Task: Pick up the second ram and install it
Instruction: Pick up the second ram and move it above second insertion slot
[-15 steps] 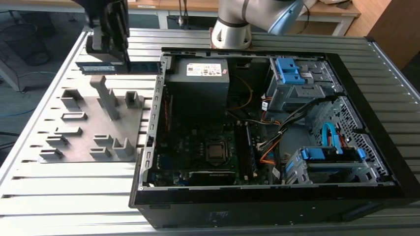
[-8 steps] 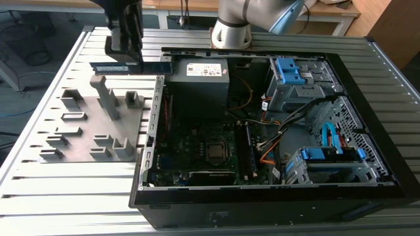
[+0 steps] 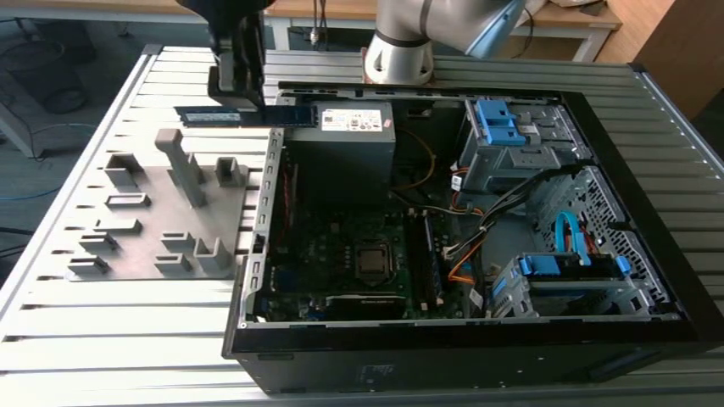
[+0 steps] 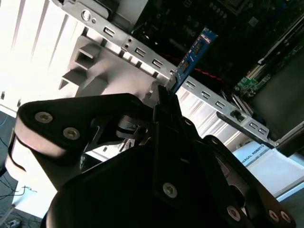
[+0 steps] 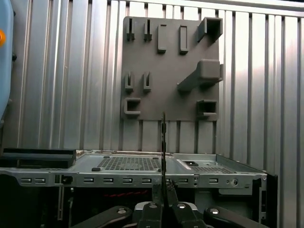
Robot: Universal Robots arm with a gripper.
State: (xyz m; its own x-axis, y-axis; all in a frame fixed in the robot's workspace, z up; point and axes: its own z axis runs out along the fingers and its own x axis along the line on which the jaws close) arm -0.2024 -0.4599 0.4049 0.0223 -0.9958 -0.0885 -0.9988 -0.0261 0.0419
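Note:
The second ram (image 3: pixel 215 116) is a thin dark stick with a bluish label, held level above the far end of the grey holder plate (image 3: pixel 147 246), by the computer case's edge. My gripper (image 3: pixel 240 103) comes down from above and is shut on its middle. In the second wrist view the ram (image 4: pixel 194 53) sticks out past the gripper (image 4: pixel 165 97) toward the motherboard. In the first wrist view the ram (image 5: pixel 163 142) shows edge-on, rising from the gripper (image 5: pixel 163 192) above the case wall (image 5: pixel 142 179).
The open computer case (image 3: pixel 633 220) lies on the slatted metal table (image 3: pixel 114 339). Inside are the motherboard (image 3: pixel 351 254), memory slots (image 3: pixel 426 254), a power supply (image 3: pixel 353 136) and blue drive brackets (image 3: pixel 498 123). The arm's base (image 3: pixel 398 52) stands behind the case.

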